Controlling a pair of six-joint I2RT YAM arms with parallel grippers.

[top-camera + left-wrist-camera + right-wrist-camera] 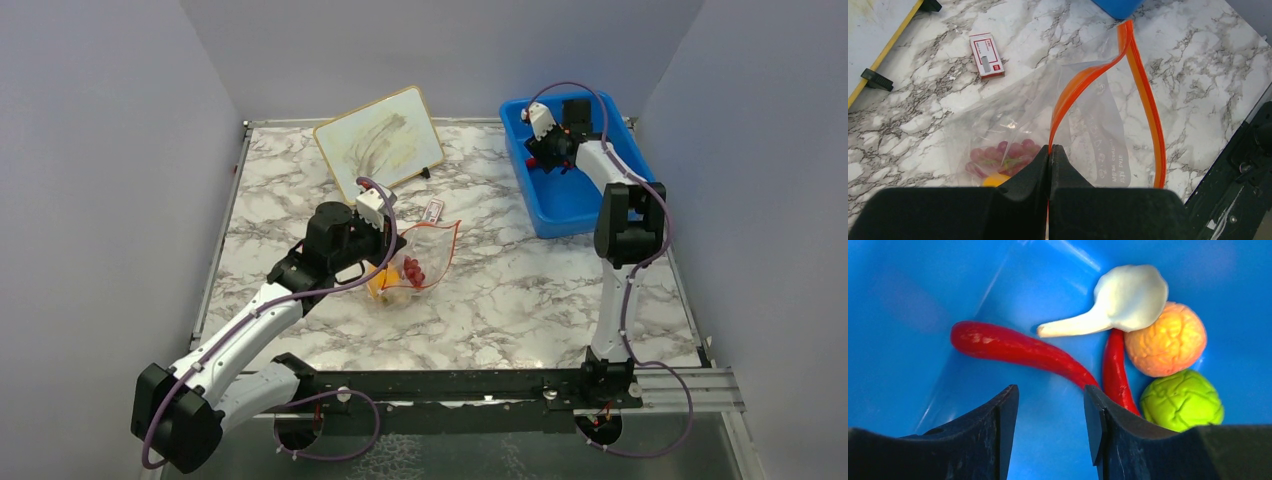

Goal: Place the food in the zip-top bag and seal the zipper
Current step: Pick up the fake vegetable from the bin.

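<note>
The clear zip-top bag (432, 250) lies mid-table with its mouth held up. My left gripper (1049, 149) is shut on one lip of the orange zipper (1144, 95), so the mouth gapes. Inside the bag (1098, 125) lie the purple-red grape bunch (1003, 154) and the orange-yellow pepper (994, 179). My right gripper (1050, 390) hangs open inside the blue bin (560, 205), with nothing between its fingers. Just ahead of it lie a red chili (1013, 346), a second red chili (1115, 367), the white garlic bulb, the peach-coloured fruit (1168, 340) and the green round fruit (1182, 400).
A whiteboard (380, 140) leans on its stand at the back of the table. A small red-and-white card (986, 55) lies between it and the bag. Grey walls close in three sides. The black arm rail (450, 385) runs along the near edge.
</note>
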